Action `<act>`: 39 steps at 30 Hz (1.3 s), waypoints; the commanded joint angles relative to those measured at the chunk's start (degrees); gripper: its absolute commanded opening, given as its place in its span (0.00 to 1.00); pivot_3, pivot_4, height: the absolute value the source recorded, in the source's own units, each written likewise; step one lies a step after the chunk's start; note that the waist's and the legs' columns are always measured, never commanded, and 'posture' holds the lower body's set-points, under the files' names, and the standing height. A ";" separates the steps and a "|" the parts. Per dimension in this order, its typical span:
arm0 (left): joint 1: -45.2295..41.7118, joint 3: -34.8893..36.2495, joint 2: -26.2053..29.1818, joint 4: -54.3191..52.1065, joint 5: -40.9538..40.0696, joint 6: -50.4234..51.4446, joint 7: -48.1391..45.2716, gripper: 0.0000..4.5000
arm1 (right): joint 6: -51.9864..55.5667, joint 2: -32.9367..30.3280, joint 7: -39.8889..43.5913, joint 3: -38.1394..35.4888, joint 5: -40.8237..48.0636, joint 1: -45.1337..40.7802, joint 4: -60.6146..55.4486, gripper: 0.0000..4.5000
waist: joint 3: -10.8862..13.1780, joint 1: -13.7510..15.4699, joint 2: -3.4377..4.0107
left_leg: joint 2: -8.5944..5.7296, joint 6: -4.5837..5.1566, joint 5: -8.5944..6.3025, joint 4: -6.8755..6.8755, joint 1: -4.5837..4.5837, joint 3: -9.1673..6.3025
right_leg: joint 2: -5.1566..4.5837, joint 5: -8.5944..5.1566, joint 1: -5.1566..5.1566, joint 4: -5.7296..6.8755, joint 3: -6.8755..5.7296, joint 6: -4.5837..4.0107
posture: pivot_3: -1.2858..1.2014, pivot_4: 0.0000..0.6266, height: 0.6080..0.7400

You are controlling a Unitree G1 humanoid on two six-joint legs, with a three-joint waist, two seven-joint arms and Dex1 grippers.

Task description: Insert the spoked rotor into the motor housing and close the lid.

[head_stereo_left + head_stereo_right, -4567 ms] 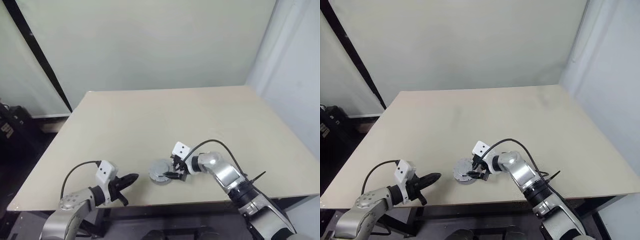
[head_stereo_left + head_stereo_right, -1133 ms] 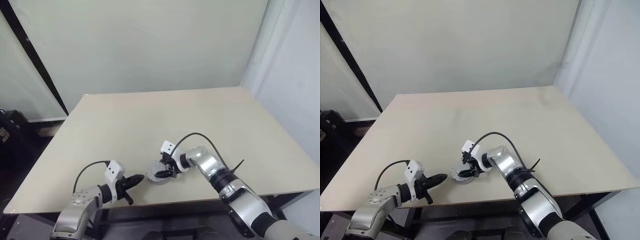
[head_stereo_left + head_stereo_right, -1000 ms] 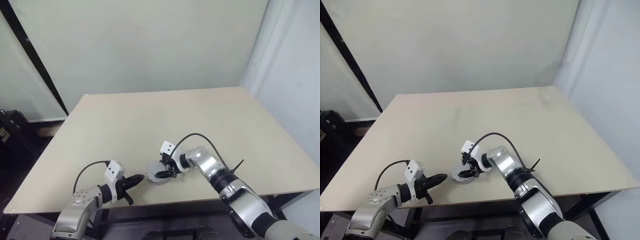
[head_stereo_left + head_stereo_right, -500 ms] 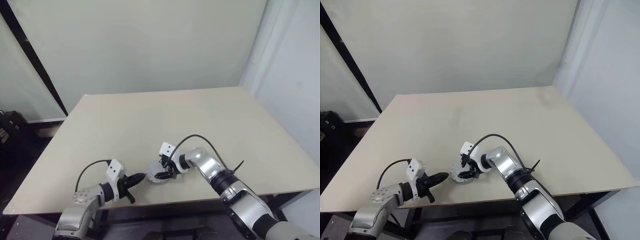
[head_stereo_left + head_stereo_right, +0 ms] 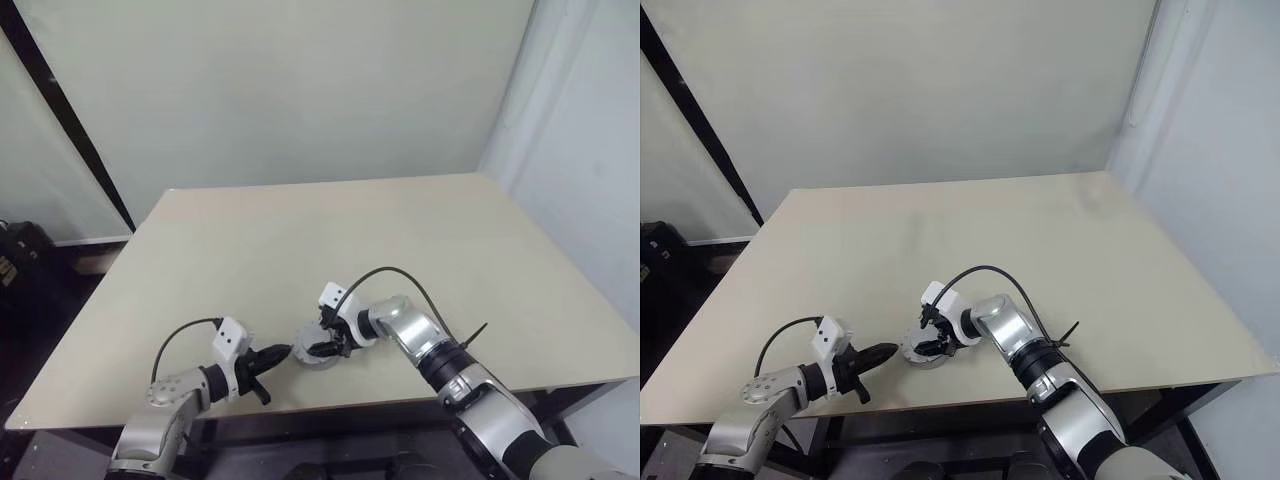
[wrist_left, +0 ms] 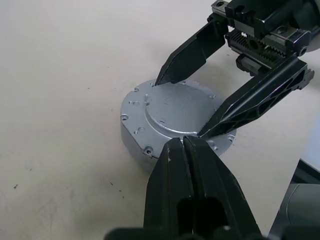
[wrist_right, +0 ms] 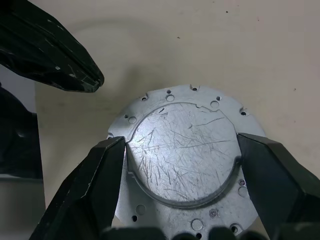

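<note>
2 head views: high, facing forward-down over table (image 5: 480, 250), far. 2 wrist views: close, along own fingers, facing each other. All 4 share round grey assembly (image 6: 175, 117) near table's front edge.

The silver round casing (image 6: 176, 120) sits closed on the worktop (image 5: 300, 260), so nothing inside it can be seen. In the head views it is too small to show any detail, and the right hand (image 5: 322, 349) covers part of it. In the right wrist view its near edge is cut off by the picture's border and its sides are hidden behind that hand's two black fingers (image 7: 85, 190). The left hand (image 6: 182, 143) hides part of its near rim.
</note>
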 commanded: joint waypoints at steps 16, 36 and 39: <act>-2.22 -0.57 -0.65 1.06 0.98 -2.24 0.42 0.00 | -3.06 -1.43 -1.52 2.44 -1.58 1.53 -1.20 0.75 | 0.00 -0.01 0.00 | 0.04 -0.03 -0.01 -0.02 0.01 0.03 | 0.01 -0.03 0.01 -0.01 -0.01 -0.05 | 0.52 0.00 1.00; -6.34 -6.80 -1.73 8.18 6.84 -3.69 0.70 0.00 | -2.88 -2.08 -1.11 2.43 -1.14 1.36 -1.44 0.75 | 0.00 0.01 0.00 | 0.03 -0.03 -0.01 0.00 0.03 0.02 | -0.01 -0.02 0.05 -0.02 -0.01 -0.02 | 0.52 0.00 1.00; -6.72 -7.09 -1.92 8.62 7.22 -3.52 0.75 0.00 | -2.95 -2.11 -1.27 2.05 -0.83 1.54 -2.02 0.75 | 0.00 0.04 0.02 | 0.01 -0.02 -0.01 -0.01 0.02 0.01 | -0.02 0.00 0.05 -0.03 -0.03 0.01 | 0.52 0.00 1.00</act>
